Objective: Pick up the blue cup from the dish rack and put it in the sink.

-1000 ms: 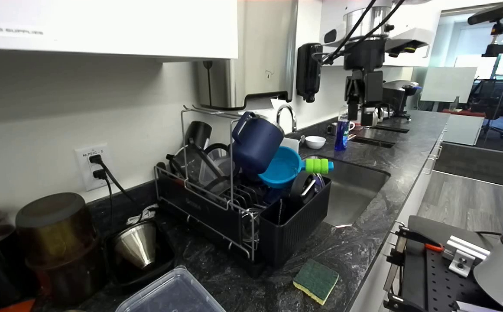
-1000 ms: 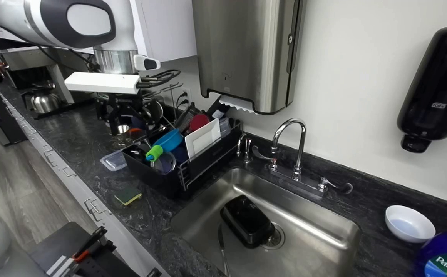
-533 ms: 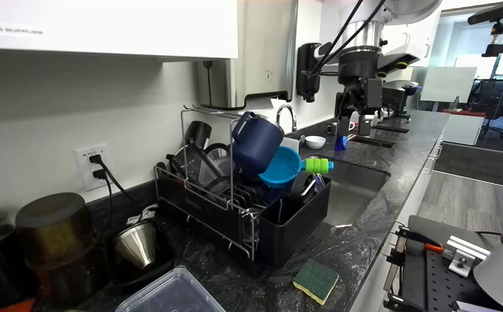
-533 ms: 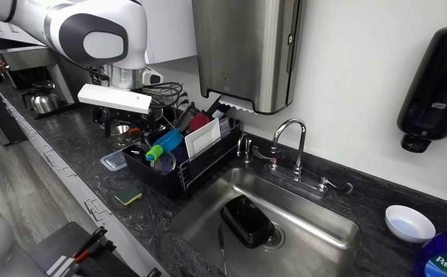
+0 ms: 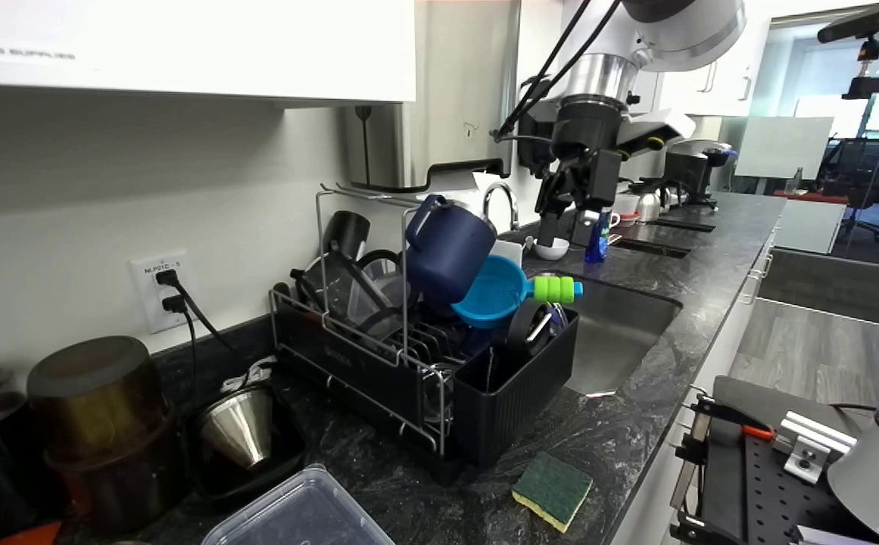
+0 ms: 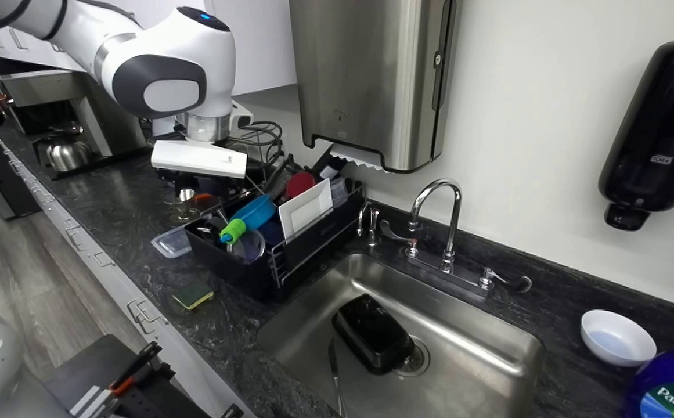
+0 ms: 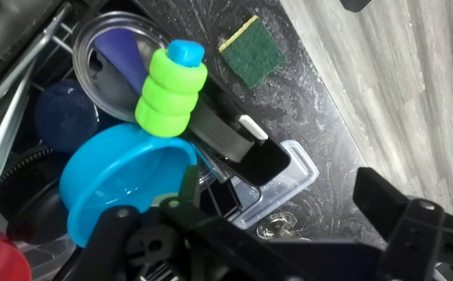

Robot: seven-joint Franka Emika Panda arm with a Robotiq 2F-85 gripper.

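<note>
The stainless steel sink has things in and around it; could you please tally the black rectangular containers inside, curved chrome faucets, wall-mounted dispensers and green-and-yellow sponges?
Black rectangular container in the sink: 1
Curved chrome faucets: 2 (tall faucet; short faucet)
Wall-mounted dispensers: 2 (steel dispenser; black dispenser)
Sponge: 1
Total: 6

Room above navy mug [image 5: 452,253], rack wire [image 5: 404,322] perhaps against it.
</note>
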